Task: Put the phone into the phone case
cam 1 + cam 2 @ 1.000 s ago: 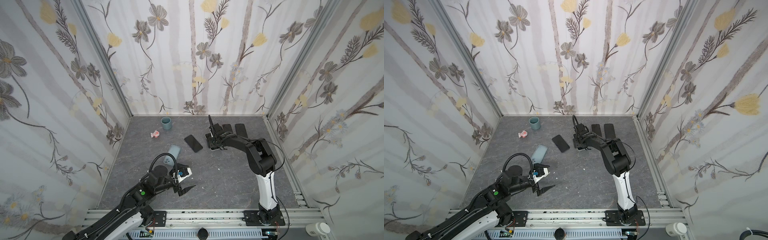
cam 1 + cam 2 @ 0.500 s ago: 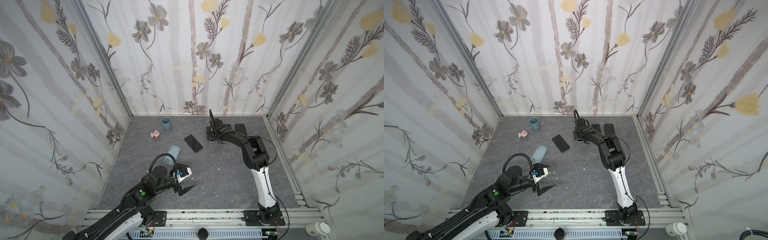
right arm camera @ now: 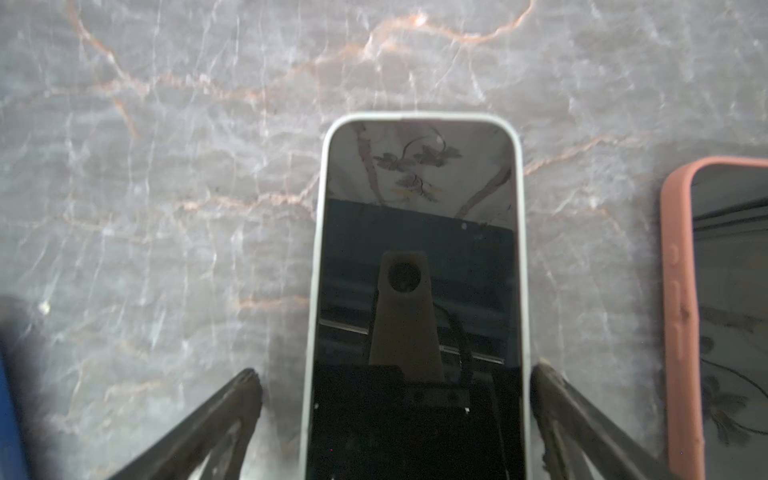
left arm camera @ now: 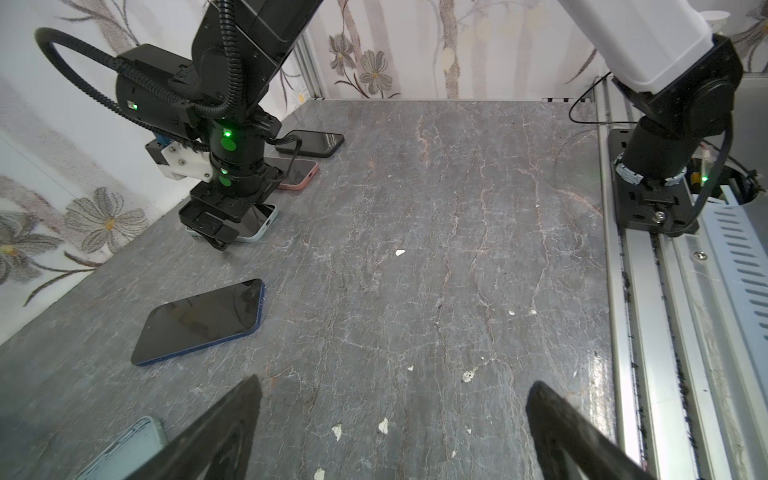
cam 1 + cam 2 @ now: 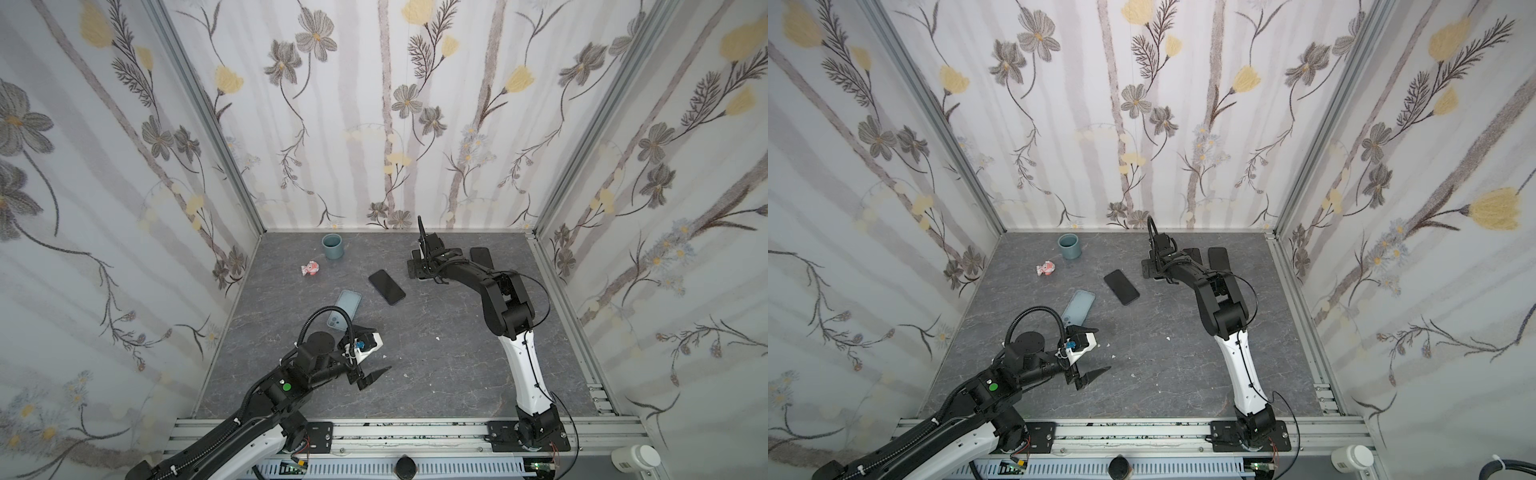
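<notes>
Nearest me runs the aluminium rail (image 5: 415, 430) that both arm bases bolt to. Beyond it lies the table (image 5: 436, 374), a grey slab veined like marble with pale and rusty cracks, and with a few white flecks (image 4: 400, 252) scattered over it. Three walls (image 5: 374, 104) papered with grey and yellow flowers close it in, with metal posts in the two far corners.

The left arm (image 5: 286, 386) hangs low over the near left of the table. The left jaws are spread wide and hold nothing; only bare table lies under them.

Just past that arm the phone case (image 5: 348, 305), pale blue, lies flat on the table. The phone (image 5: 386, 286) lies flat beside it, further in and to the right. It is dark-screened with a blue edge, outside the case and not touching it.

The right arm (image 5: 505, 307) reaches across to the far middle. The right jaws stand wide apart on either side of a second phone in a pale case (image 3: 415, 249). They do not grip it. One tip is just beside its edge, the other clear of it. That arm's head covers part of this phone from above.

Next to it lies a pink-cased phone (image 3: 681, 311), and past that a black phone (image 5: 482, 257), toward the far right corner.

Far left sit a small pink and white toy (image 5: 310, 268) and, near the back wall, a blue-grey cup (image 5: 332, 246), upright.
</notes>
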Robot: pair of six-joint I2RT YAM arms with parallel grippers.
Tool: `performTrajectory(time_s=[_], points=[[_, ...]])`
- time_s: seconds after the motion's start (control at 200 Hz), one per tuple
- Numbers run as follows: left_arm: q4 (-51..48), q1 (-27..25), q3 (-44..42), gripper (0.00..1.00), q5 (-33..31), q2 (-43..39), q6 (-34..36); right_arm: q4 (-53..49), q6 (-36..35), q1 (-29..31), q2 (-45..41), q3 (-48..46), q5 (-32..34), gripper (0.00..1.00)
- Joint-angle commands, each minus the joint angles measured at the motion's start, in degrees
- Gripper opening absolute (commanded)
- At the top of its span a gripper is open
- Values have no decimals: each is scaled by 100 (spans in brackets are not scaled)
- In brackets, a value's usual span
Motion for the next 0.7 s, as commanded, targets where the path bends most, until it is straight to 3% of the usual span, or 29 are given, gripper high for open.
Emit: performTrajectory(time_s=[0.0,0.255,0.41,0.569,0.694], points=[[333,0,-25,100,-310,-57,-68,-656,56,4,-109,-26,-288,100],[386,9,-8,100,-882,-166,-44,-616,-4,64,-570,25,-144,100],[502,97,97,100,-1817,-135,-373,-665,-33,139,-944,25,58,100],[597,585,383,100,-3095,143,-1120,-719,-94,332,-1237,-21,108,100],[570,1166,616,100,-3486,294,-1775,-697,-330,666,-1380,-72,65,100]])
